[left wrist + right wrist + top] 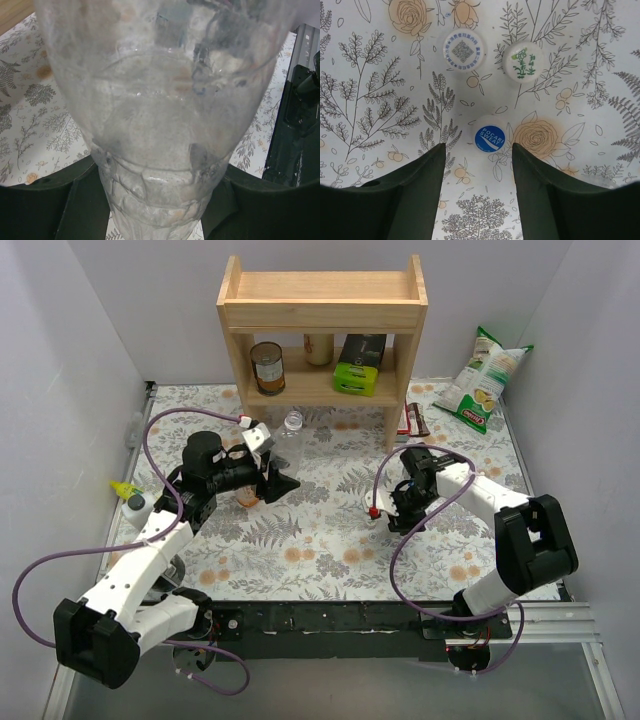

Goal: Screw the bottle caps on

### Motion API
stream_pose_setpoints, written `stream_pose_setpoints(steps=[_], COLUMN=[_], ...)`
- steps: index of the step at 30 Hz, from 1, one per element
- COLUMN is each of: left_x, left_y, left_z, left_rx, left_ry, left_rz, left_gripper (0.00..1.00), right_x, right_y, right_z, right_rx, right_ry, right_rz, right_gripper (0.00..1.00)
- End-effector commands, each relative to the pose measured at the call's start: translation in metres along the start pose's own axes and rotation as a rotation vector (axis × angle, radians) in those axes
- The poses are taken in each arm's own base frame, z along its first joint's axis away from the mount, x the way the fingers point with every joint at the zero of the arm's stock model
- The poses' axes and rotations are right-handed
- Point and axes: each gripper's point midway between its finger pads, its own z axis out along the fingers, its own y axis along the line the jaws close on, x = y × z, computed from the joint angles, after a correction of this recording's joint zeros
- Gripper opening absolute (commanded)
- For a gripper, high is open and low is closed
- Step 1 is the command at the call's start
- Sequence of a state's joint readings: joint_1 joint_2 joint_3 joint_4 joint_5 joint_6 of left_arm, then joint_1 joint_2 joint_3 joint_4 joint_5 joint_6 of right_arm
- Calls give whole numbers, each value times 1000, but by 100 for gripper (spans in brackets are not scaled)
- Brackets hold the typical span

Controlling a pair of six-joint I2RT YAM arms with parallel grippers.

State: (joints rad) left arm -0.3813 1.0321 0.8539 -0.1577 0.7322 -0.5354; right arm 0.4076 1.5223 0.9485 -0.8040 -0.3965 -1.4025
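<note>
— Top view first. Where is everything sitting?
— I'm holding the left gripper (275, 482) out over the table (330, 560), gripping the clear bottle (292, 426) upright. Its neck is looking uncapped (so a cap can go on from above, I'm guessing). The right gripper (385, 508) is pointing down at the table, well apart from the bottle.
— Left wrist?
— The bottle is filling the frame, with both fingers (50, 210) pressing its sides. I'm bracing it against twisting, I think.
— Right wrist?
— The fingers are standing wide and carrying nothing. The blue cap (490, 138) is lying flat just ahead of the gap. The code-printed cap (464, 51) and the green-printed cap (522, 61) are lying beyond it. I'm probably lining up to pinch the blue one.
</note>
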Motion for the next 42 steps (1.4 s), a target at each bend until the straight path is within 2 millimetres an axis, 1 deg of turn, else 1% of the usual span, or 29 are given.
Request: stream_pose_setpoints(steps=[1,5,11,14,19,22,23,25,26,27,28,29,30,31,32,33,34,35,36,37,38,39,40,41,42], left_x=[-17,-15,-15,-13,-13,-12,-10,-7,-4,-1,3,8,21,29,32,52,62,66,73,90,91,99,111,111,114], left_y=[-2,-1,-1,-1,-1,-1,-1,-3,-4,-6,-14,-19,-25,-38,-45,-53,-65,-68,-72,-79,-79,-81,-88,-89,-89], left_z=[-2,0,1,2,3,3,4,6,7,8,10,12,15,19,20,21,23,28,30,31,35,36,37,39,41], left_rx=[20,24,27,30,30,33,38,57,67,82,122,141,163,204,221,246,285,306,319,341,337,340,355,356,351], left_ry=[-31,-25,-28,-25,-25,-26,-26,-27,-27,-26,-19,-12,4,11,-5,18,32,16,22,43,24,28,39,20,18], left_rz=[42,34,34,30,30,30,31,34,35,43,52,61,80,98,126,120,129,154,154,143,167,170,174,209,223], left_gripper=[0,0,0,0,0,0,0,0,0,0,0,0,0,0,0,0,0,0,0,0,0,0,0,0,0], right_x=[1,-1,5,5,9,9,10,8,3,-5,-14,-36,-51,-66,-95,-111,-124,-140,-156,-165,-175,-186,-192,-198,-206], right_y=[-4,-10,-9,-12,-16,-15,-16,-17,-15,-15,-12,-16,-13,-11,-17,-3,1,9,14,19,25,28,34,39,48], right_z=[6,8,17,18,20,22,21,18,11,5,-3,-23,-33,-45,-70,-80,-89,-101,-115,-122,-133,-143,-149,-153,-154], right_rx=[-2,1,-24,-24,-15,-20,-17,-6,-8,-7,-8,17,14,16,49,3,-7,-17,-18,-18,-11,-4,-13,-18,-44], right_ry=[-10,-23,-9,-8,4,8,12,11,1,-16,-36,-95,-128,-166,-248,-274,-301,-344,-365,-386,-413,-432,-438,-447,-446], right_rz=[-39,-21,-2,7,12,21,23,25,26,23,51,49,57,110,98,125,135,157,137,132,139,117,114,101,76], right_gripper=[63,62,60,57,56,50,45,39,34,32,31,30,30,29,29,28,28,27,27,27,27,27,27,27,27])
